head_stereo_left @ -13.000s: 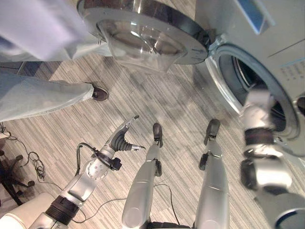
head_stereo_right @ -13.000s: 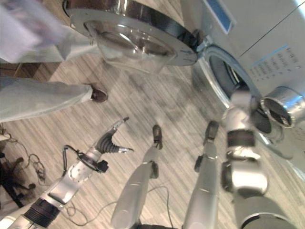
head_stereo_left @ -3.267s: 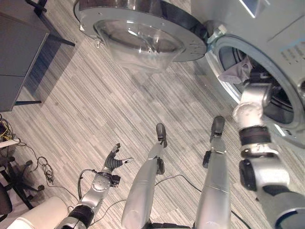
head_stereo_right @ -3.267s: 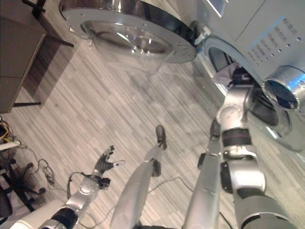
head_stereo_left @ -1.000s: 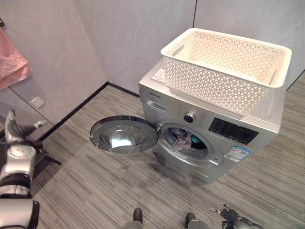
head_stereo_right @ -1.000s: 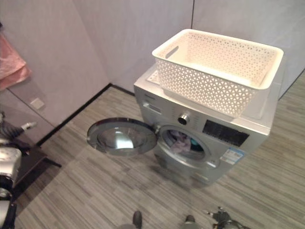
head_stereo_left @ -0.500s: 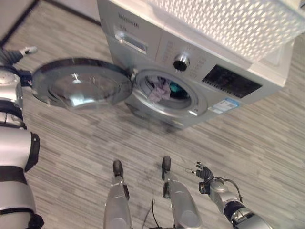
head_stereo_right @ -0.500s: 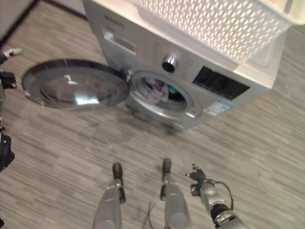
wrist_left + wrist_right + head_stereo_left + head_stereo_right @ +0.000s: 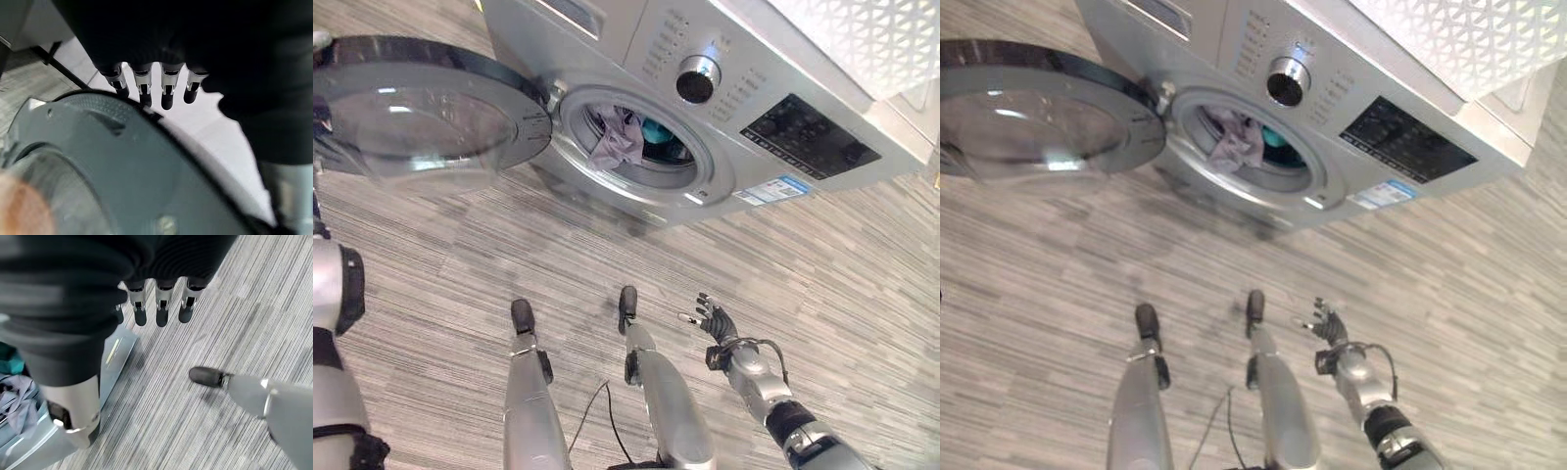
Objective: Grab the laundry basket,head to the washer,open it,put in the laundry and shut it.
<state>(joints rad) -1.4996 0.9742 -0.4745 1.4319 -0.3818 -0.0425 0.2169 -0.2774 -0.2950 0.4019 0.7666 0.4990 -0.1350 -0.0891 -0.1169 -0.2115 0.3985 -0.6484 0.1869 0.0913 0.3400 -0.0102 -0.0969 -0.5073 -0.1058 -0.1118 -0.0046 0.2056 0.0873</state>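
Left hand (image 9: pixel 161 93) fingers straight by open washer door (image 9: pixel 421 108); laundry (image 9: pixel 619 137) inside.

Left robot hand (image 9: pixel 161 83) raised, fingers straight, right robot hand (image 9: pixel 719 323) hanging low, fingers relaxed and spread

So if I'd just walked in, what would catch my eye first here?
Probably the silver washing machine with its round door swung wide open to the left, and laundry bunched in the drum opening. Next, the white lattice laundry basket sitting on top of the washer, and the robot's right hand open low above the striped floor.
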